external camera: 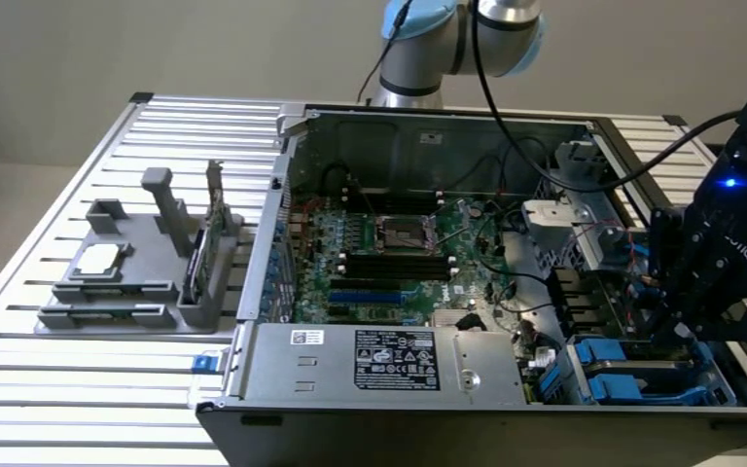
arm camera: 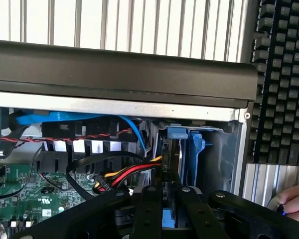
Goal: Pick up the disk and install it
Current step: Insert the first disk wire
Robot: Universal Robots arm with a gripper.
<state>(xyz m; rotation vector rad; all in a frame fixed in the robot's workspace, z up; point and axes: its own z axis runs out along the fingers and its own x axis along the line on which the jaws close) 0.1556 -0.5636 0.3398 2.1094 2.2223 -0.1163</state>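
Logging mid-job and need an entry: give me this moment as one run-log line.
gripper: shut on disk | disk: on edge at drive bay | bay: corner of open computer case

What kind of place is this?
Likely a robotics lab test bench: a robot arm reaching into an open computer case on a slatted metal table, with a grey parts fixture alongside.

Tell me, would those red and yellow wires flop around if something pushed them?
Probably floppy: the wires sag in loose curves. Likely light, since they look thin. They probably wouldn't go far, since one end goes into a black plug.
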